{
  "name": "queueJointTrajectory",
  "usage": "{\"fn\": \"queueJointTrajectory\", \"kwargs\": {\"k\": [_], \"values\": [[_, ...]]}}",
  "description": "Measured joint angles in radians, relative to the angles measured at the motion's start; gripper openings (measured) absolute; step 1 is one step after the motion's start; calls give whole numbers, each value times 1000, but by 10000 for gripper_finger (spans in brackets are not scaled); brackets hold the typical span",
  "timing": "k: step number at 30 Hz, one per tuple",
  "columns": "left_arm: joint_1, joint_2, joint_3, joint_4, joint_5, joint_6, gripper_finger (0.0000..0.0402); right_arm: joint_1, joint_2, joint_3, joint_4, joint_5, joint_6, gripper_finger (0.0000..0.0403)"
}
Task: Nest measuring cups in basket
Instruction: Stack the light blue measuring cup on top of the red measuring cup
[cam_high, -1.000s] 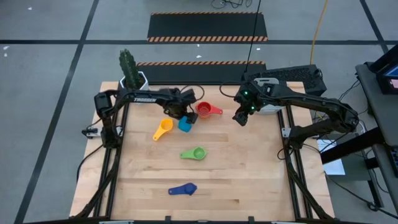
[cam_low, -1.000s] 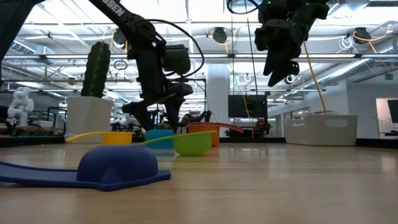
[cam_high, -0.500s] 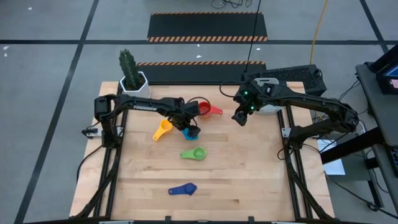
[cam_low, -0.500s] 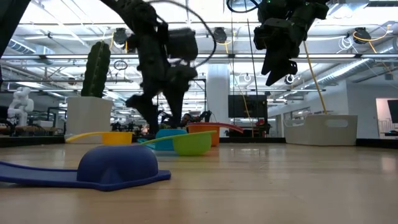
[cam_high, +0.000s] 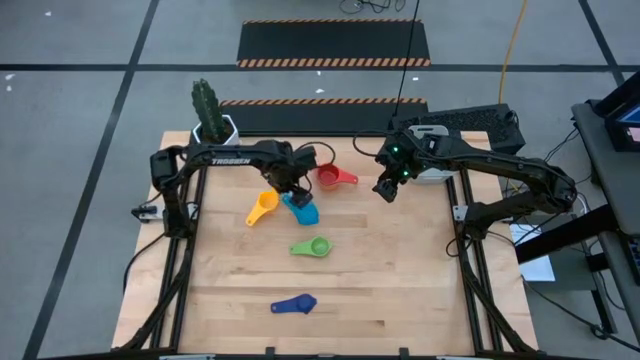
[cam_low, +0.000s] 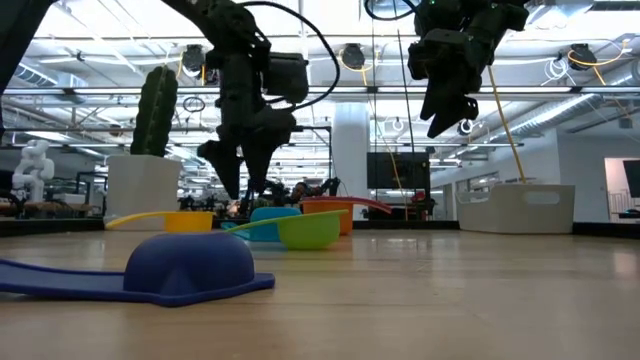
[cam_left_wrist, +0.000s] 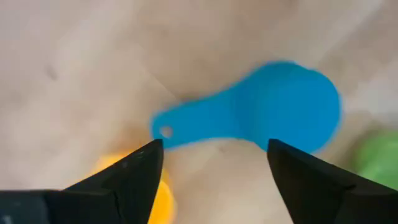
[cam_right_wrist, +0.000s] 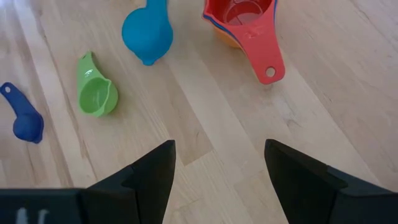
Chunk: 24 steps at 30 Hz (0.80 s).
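Fingers spread wide on your left gripper (cam_high: 288, 186), and you can see it plainly in the left wrist view: both dark fingers (cam_left_wrist: 127, 177) stand apart with nothing between them, hanging just above the light blue cup (cam_left_wrist: 261, 115), which lies bowl-down on the table (cam_high: 400, 270). From above, that blue cup (cam_high: 301, 210) sits just beside the yellow cup (cam_high: 262, 208), with the green cup (cam_high: 312, 246) a little nearer the front edge and the dark blue cup (cam_high: 294, 304) well apart, close to the front. Your red cup (cam_high: 333, 177) rests near the back, and in the right wrist view it sits on top of an orange cup (cam_right_wrist: 225, 38), stacked one inside the other.

Your right gripper (cam_high: 388, 187) hovers off the table to the right of that red stack, its fingers (cam_right_wrist: 149, 177) held apart and carrying nothing. Your basket (cam_high: 432, 160) stands at the back right corner, mostly hidden under the right arm from above; the low view shows it as a pale bin (cam_low: 516, 208) on the tabletop. Cactus pot (cam_high: 211, 115) sits at the back left corner.
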Motion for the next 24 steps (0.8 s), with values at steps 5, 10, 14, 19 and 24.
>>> {"fn": "queueJointTrajectory", "kwargs": {"k": [5,10,14,19,24], "values": [[37,0,-9,-5,-38,58,244,0,0,0,0,-1,31,238],[74,0,-9,-9,-38,101,226,0,0,0,0,-4,63,238],[105,0,-24,-6,10,120,230,0,0,0,0,-5,94,238],[126,1,-71,24,34,129,241,16,0,0,0,-5,127,238],[133,1,-107,87,45,176,244,56,0,0,0,-4,145,238]]}}
